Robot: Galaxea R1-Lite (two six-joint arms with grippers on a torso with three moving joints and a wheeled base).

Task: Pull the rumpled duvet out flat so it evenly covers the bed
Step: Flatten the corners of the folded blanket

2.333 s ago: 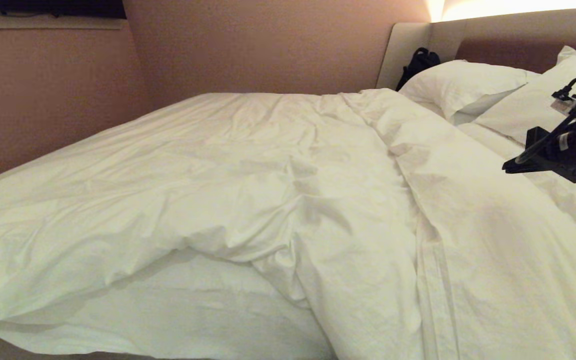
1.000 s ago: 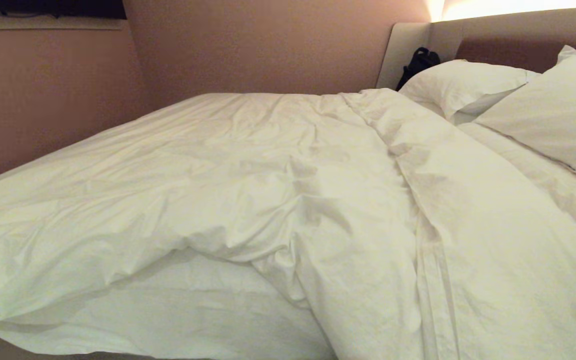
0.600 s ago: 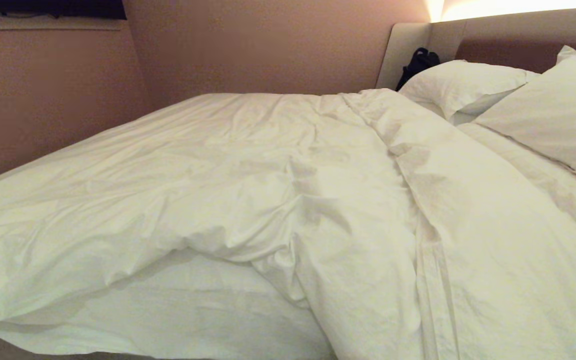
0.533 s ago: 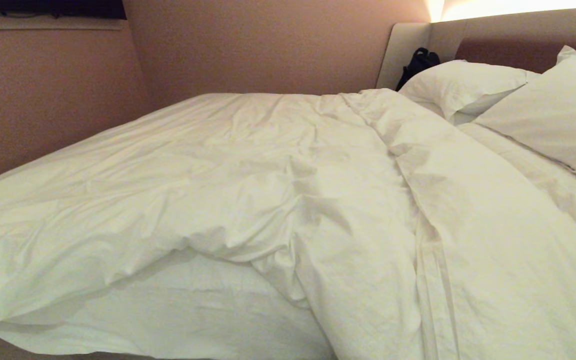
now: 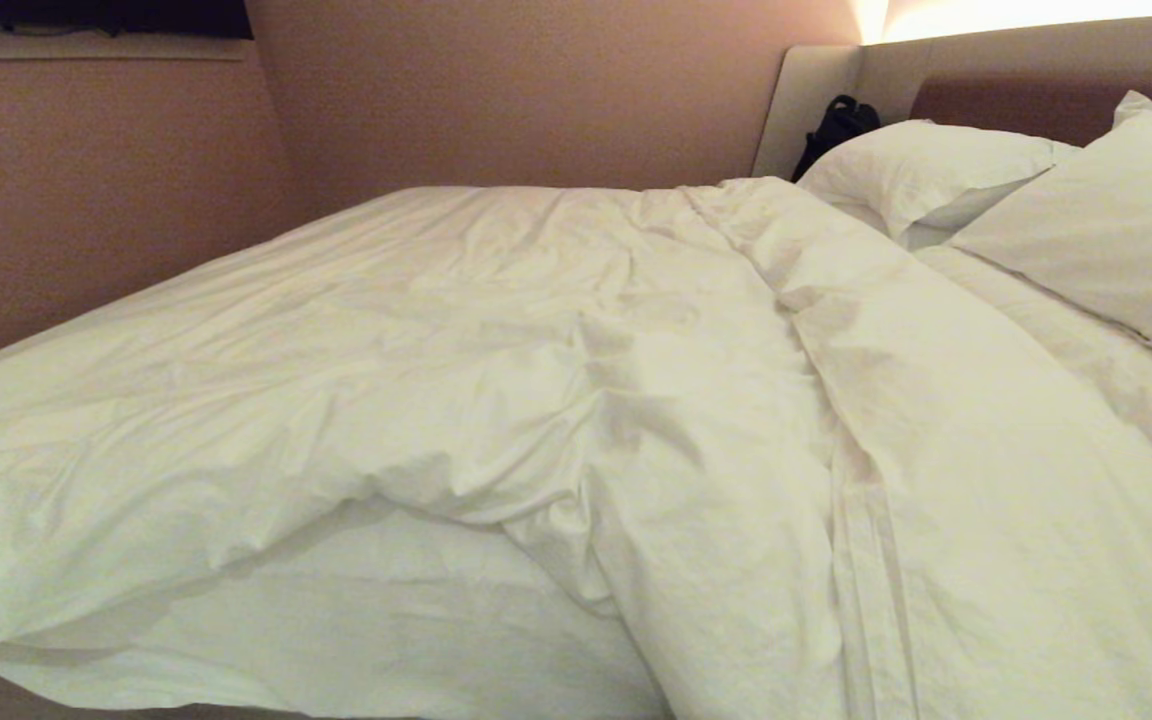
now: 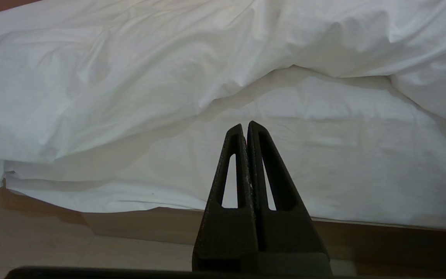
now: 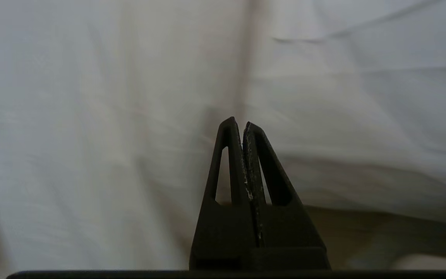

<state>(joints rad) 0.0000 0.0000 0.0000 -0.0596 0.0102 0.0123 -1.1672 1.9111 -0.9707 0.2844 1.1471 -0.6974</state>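
Duvet [image 5: 536, 380] edge rumpled back, exposing bed [image 5: 386, 610] sheet

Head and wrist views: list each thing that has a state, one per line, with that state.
duvet: rumpled, bunched up from the near edge, not spread flat.
mattress sheet: exposed along the near side.
pillows: lying at the headboard, uncovered.
black bag: propped in the corner by the headboard.
left gripper: shut, empty, pointing at the bed's near edge.
right gripper: shut, empty, pointing at white fabric.
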